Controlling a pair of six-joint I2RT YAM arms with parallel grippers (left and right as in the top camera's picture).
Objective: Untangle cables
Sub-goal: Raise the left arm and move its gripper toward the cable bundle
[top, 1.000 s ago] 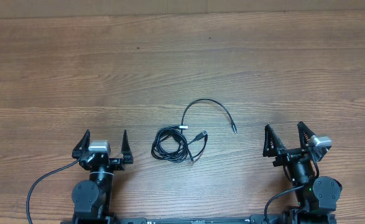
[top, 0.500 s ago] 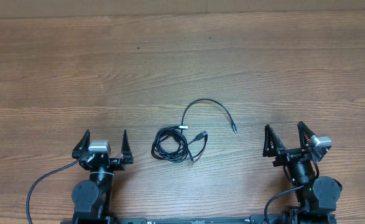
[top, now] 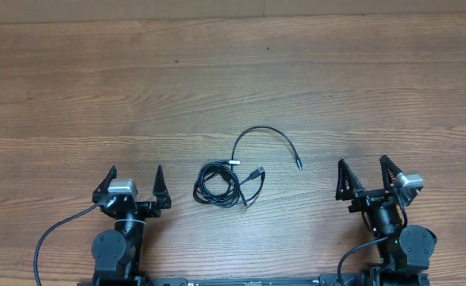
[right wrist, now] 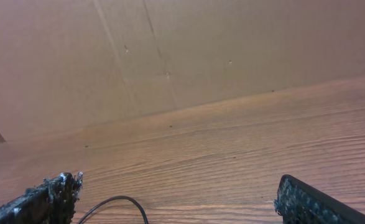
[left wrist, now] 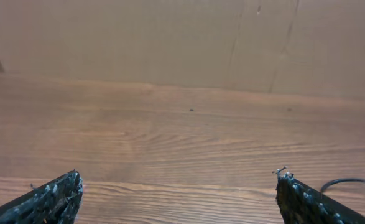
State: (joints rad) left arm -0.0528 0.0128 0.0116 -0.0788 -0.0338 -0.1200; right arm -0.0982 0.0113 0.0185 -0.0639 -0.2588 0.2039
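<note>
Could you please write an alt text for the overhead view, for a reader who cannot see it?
A small bundle of thin black cables lies on a wooden table, one cord arching out to the right. The left gripper and right gripper stand open on either side of it, touching nothing.

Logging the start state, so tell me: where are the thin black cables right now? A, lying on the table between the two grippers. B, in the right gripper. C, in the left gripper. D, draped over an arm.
A: the cables lie loose on the table between the left gripper and right gripper, both open and empty.
</note>
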